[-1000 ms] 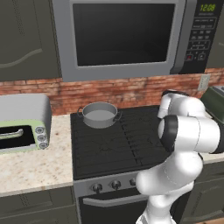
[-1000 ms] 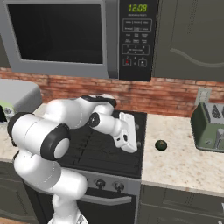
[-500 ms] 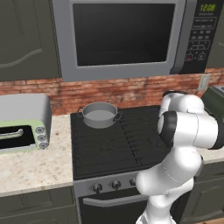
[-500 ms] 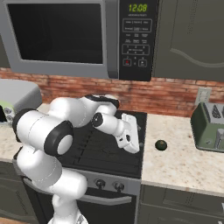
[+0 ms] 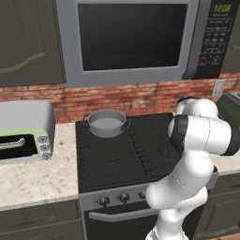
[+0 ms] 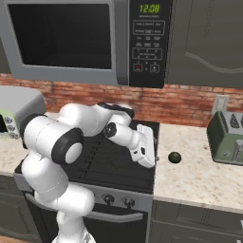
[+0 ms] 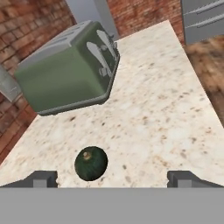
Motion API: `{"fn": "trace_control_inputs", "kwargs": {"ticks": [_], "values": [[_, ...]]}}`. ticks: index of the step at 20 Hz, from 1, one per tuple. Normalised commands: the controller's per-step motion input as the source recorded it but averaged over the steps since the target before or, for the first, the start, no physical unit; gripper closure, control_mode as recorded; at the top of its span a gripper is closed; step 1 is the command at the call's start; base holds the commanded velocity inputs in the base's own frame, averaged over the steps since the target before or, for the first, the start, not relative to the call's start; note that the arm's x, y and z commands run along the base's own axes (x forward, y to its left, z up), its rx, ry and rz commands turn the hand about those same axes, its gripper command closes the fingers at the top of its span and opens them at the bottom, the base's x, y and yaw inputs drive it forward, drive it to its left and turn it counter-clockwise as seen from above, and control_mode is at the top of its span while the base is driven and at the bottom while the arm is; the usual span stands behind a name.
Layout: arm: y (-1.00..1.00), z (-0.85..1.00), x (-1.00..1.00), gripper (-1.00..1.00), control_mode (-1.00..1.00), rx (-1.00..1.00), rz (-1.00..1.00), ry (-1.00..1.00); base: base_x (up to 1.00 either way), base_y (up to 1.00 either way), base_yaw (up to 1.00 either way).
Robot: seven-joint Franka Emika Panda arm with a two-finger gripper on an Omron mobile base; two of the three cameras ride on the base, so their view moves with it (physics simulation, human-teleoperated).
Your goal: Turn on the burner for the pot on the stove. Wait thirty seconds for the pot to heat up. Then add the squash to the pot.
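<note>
Dark green, the squash (image 7: 91, 163) lies on the speckled counter (image 7: 166, 118) at about seven o'clock in the hand view, just inside the left fingertip (image 7: 43, 178) of the wide-spread gripper (image 7: 112, 179), with a green toaster (image 7: 70, 70) at eleven o'clock behind it.

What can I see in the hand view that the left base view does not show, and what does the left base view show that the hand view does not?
Hand view alone: the squash lying on the speckled counter, nearer the left of the two open finger tips, with the green toaster's slots and lever in full behind it.

Left base view alone: the pot on the stove's back left burner, the front knobs, the pale-green toaster oven and the microwave.

Shared: the brick wall and stone counter; an edge of the toaster at the left base view's right border.
</note>
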Motion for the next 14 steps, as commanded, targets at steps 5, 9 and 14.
{"fn": "trace_control_inputs", "kwargs": {"ticks": [5,9,14], "values": [[-0.13,-0.22,0.18,-1.00,-1.00,0.00,-0.01,0.07,0.00,0.00,0.00],[-0.11,-0.28,0.22,-1.00,-1.00,0.00,0.00,0.11,0.00,0.00,0.00],[-0.10,-0.28,0.24,-1.00,-1.00,0.00,0.00,0.08,0.00,0.00,0.00]]}}
